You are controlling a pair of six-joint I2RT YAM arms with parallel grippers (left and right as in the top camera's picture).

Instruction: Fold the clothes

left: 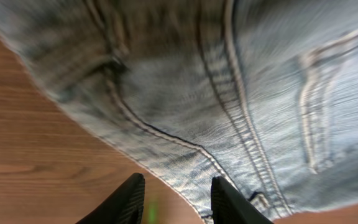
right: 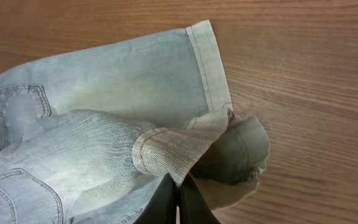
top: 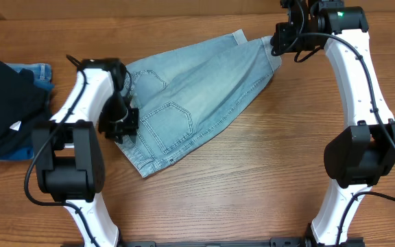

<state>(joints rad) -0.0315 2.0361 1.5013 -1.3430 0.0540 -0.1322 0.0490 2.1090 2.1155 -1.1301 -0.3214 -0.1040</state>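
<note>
Shorts [top: 197,89] lie diag., upper centre of overhead view. R claw [right: 178,193] pinched tight on a cuff at upper right, hem bunched. L claw [left: 176,186] gapes at waistband edge, holding nothing. Denim looks soft, thickish, limp, not slippery. Best grip pts prob. waistband + cuffs.

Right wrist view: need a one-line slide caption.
Right gripper pinched shut on a bunched, cuffed leg hem of the pale denim shorts spread on the wooden table.
</note>
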